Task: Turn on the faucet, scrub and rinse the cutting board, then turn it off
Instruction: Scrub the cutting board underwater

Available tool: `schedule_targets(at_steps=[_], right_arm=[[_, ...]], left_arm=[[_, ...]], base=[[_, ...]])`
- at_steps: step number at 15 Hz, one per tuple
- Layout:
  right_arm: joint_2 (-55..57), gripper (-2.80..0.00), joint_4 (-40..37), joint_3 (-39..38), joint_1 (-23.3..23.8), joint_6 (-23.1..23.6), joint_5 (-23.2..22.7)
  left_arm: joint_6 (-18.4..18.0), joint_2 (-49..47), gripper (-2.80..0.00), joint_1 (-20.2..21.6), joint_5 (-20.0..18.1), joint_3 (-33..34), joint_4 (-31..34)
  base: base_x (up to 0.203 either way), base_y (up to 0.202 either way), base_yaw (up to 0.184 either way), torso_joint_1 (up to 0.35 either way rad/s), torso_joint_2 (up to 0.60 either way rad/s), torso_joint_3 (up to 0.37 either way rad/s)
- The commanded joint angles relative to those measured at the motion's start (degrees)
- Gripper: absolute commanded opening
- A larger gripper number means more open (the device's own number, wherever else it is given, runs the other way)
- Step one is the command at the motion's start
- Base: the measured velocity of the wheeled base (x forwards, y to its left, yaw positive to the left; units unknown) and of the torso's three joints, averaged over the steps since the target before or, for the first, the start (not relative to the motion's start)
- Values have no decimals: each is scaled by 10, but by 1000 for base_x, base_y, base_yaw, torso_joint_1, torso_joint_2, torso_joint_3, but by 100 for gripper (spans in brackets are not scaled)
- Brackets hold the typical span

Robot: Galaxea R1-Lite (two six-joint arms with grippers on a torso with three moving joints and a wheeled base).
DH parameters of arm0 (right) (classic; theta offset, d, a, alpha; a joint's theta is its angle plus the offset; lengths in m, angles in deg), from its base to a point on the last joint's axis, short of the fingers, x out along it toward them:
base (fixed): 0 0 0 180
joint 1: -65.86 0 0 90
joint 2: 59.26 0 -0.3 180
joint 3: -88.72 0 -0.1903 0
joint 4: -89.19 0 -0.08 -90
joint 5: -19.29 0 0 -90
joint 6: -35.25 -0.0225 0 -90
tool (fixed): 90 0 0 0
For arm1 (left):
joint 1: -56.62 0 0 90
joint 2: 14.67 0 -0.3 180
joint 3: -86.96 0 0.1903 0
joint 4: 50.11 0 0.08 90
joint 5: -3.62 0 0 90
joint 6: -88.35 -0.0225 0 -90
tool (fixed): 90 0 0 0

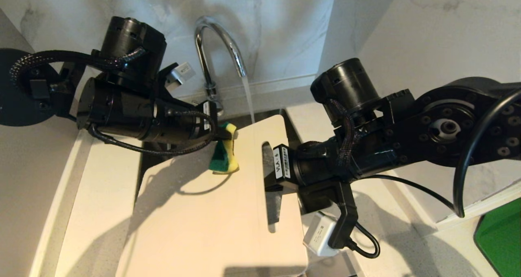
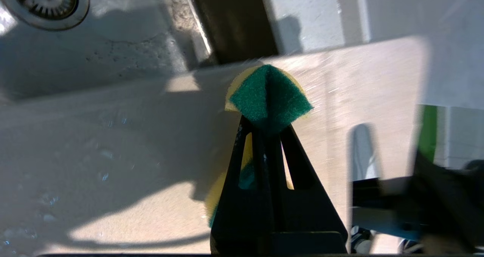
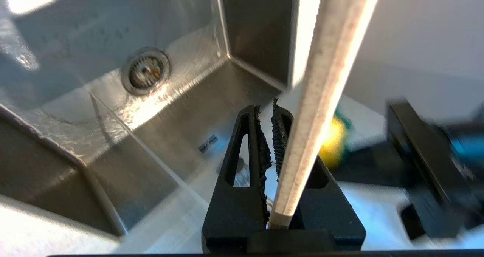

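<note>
Cutting board (image 1: 211, 203) is lying centre in the head view, faucet (image 1: 217, 45) running at 12 o'clock (water hitting its far edge). Left tool (image 2: 266, 124) is pinching a sponge (image 2: 268, 96) against it. Right tool (image 3: 270, 143) is clamping the board's edge over the sink (image 3: 113, 109).

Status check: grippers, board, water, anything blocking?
Left gripper shut on green-yellow sponge over beige plastic cutting board. Right gripper clamps board's edge. Chrome gooseneck faucet running. Nothing blocking.
</note>
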Motion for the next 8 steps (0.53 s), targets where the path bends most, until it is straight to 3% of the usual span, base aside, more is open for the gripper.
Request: schedule_targets(at_steps=[1, 5, 8], right_arm=[[2, -280, -2, 15, 0, 8, -2], [2, -280, -2, 27, 2, 6, -3], [6, -280, -1, 36, 3, 0, -3]], left_arm=[[1, -1, -280, 4, 0, 19, 1], [1, 18, -280, 29, -1, 87, -4], [-4, 31, -280, 72, -12, 155, -38]], base=[[0, 0, 0, 0, 0, 0], [0, 0, 0, 0, 0, 0], [0, 0, 0, 0, 0, 0]])
